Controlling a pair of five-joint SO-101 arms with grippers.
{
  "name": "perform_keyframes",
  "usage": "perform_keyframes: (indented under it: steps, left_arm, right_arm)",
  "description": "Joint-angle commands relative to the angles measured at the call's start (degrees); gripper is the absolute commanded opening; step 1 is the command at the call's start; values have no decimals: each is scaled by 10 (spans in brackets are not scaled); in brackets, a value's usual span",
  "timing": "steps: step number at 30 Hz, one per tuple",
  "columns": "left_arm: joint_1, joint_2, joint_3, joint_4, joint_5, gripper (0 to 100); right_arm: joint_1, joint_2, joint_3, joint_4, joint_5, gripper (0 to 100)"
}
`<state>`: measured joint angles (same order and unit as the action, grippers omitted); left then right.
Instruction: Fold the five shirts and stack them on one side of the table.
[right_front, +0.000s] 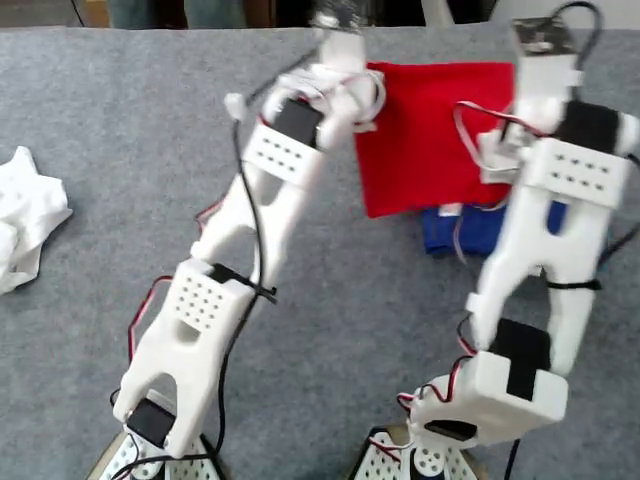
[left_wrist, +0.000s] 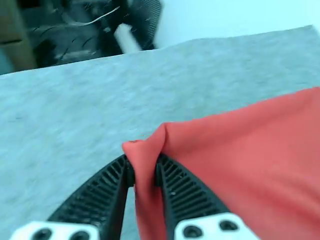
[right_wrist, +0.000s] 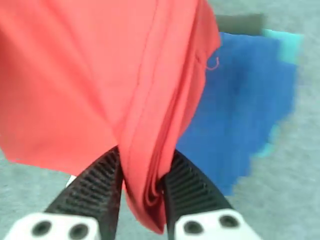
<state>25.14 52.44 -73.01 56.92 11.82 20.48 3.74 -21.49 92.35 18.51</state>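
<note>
High view: outstretched left gripper (left_wrist: 143, 166), right gripper (right_wrist: 145, 157) pinch red shirt (right_front: 430, 130).

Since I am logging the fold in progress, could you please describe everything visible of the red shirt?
The red shirt is plain, soft, matte cloth, spread roughly square toward the far edge of the grey table. The left gripper pinches one corner, puckering it upward. The right gripper is shut on a bunch of layered folds at the opposite side. The shirt's near part overlaps a blue shirt lying beneath it.
</note>
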Motion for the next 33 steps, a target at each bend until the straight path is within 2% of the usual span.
perform_keyframes:
  steps: [1, 8, 14, 22, 25, 30, 33]
  left_arm:
    - [22, 24, -30, -88, -5, 29]
    - [52, 85, -35, -156, -4, 29]
    - [63, 98, -36, -156, -4, 29]
    - [64, 98, -31, -154, -4, 30]
    - [63, 96, -31, -142, 1, 66]
    - [54, 89, -50, -74, 97, 184]
    - [47, 76, -85, -29, 100, 188]
  right_arm:
    - [75, -31, -24, -36, 12, 16]
    - [138, -30, 1, -86, 29, 18]
    - [143, -30, 51, -91, 98, 18]
    - [143, -30, 57, -90, 109, 21]
    - [144, -31, 57, -83, 104, 118]
    - [145, -35, 52, -51, 108, 430]
    - [145, -36, 52, -48, 108, 484]
